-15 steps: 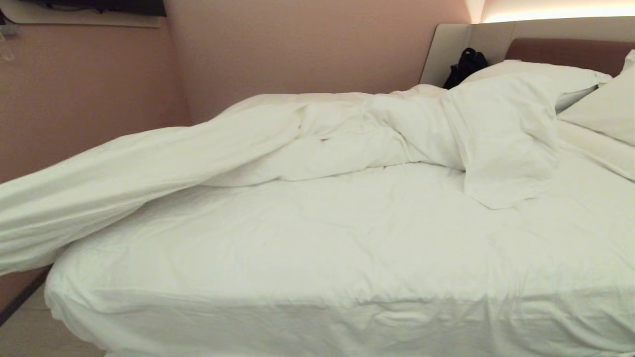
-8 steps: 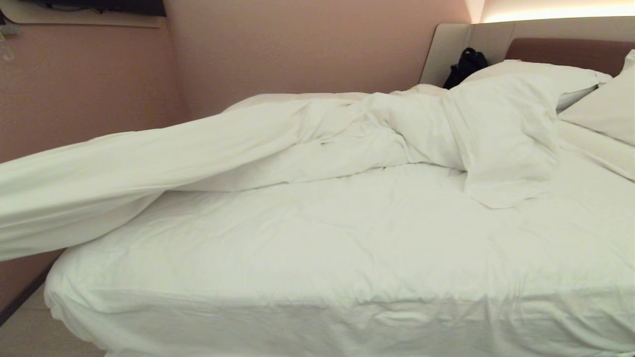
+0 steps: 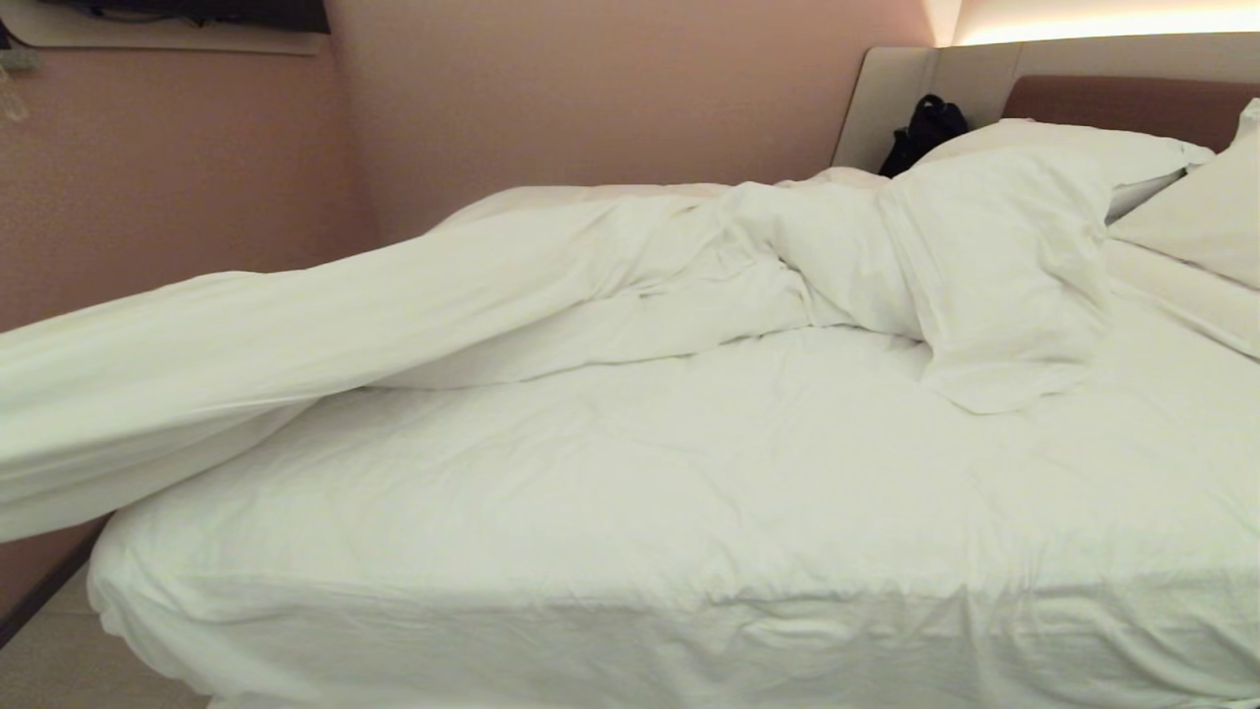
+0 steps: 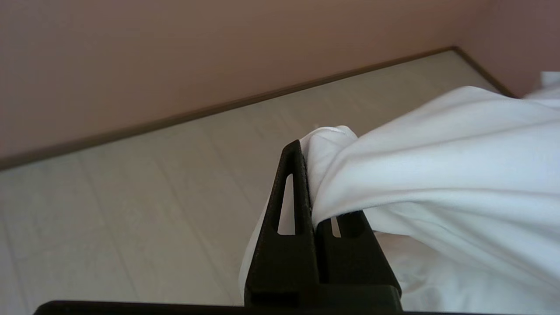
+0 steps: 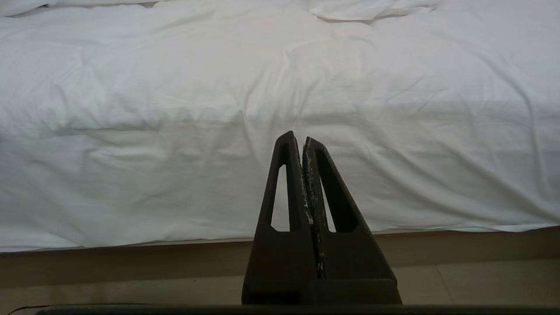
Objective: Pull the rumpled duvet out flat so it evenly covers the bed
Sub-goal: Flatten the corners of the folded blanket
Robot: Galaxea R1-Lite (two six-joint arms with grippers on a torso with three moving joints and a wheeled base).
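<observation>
The left gripper (image 4: 311, 175) is off the left edge of the head view. On its wrist view I read its fingers pressed together on a bunched corner of the duvet (image 3: 413, 305), held out over the pale floor (image 4: 131, 210) beside the wall (image 4: 175, 52).

From that pinch the duvet runs as a stretched, lifted band across the foot-side corner of the bed (image 3: 689, 551) toward a rumpled heap along the far side. One folded flap (image 3: 994, 286) lies over the pillows (image 3: 1083, 153) by the brown headboard (image 3: 1122, 103).

Change over the last second: the band rose off the mattress corner, then settled slightly lower. The creased folds near the middle have drawn out a little straighter. The heap near the pillows has not moved.

What this means for the task: I judge that the pull is taking up slack only and has not yet dragged the bulk over. Most of the mattress is bare sheet (image 3: 738, 473). The spreading step is at an early stage.

The right gripper (image 5: 304, 144) is parked low in front of the near side of the bed, its fingers pressed together on nothing.

A dark bag-like object (image 3: 923, 128) sits in the corner behind the pillows, clear of the work.

Risk: a small pinch of fabric may slip under a heavier load.
</observation>
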